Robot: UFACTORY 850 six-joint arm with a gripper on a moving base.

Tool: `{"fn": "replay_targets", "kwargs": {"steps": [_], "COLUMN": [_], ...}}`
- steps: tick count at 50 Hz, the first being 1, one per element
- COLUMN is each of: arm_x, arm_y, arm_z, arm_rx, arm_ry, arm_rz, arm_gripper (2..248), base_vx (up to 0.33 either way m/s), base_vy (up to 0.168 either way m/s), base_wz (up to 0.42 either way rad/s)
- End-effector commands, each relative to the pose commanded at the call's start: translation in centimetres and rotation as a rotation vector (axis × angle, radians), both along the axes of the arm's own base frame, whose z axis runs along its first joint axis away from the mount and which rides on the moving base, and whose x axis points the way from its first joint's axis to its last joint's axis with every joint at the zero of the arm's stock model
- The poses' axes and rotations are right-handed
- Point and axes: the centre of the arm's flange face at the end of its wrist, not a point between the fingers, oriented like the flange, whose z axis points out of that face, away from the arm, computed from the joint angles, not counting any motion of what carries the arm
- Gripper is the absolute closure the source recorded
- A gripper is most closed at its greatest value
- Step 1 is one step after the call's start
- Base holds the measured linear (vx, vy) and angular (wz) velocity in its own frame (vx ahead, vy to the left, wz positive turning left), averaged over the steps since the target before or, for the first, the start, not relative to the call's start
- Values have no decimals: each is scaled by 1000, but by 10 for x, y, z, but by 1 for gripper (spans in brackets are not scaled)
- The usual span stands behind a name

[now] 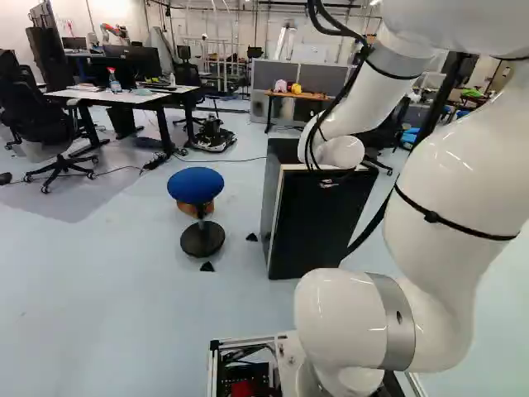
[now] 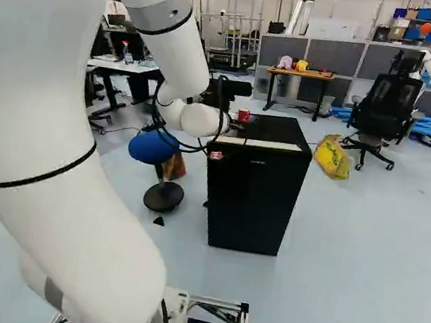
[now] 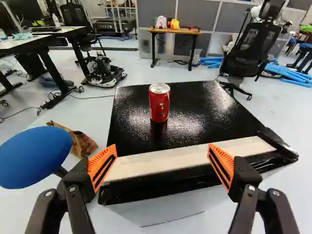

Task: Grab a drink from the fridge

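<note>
So my claw (image 3: pixel 162 148) was wide apart with nothing in its grasp, and the red can (image 3: pixel 159 102) stood upright on top of the black fridge (image 3: pixel 204 107), just ahead of me. Pretty sure I was at the lining-up step, no grab yet. Imo the next move called for easing forward past the pale strip (image 3: pixel 180 156) along the near edge, low enough to straddle the can without bumping it over, then squeezing gently and lifting it straight up before backing off, nothing fancy tbh

The can (image 3: pixel 159 105) is red, the fridge (image 2: pixel 251 195) black, the stool (image 1: pixel 195 184) blue.
</note>
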Motion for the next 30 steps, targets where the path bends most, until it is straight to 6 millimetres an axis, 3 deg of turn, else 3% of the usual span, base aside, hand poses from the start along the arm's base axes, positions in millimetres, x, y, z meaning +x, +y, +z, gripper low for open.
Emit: {"fn": "replay_targets", "kwargs": {"steps": [30], "arm_x": [38], "arm_y": [-2], "arm_z": [-20], "arm_rx": [-17], "arm_ry": [-85], "arm_rz": [32], "arm_gripper": [3], "base_vx": [0], "base_vy": [0], "base_wz": [0]}}
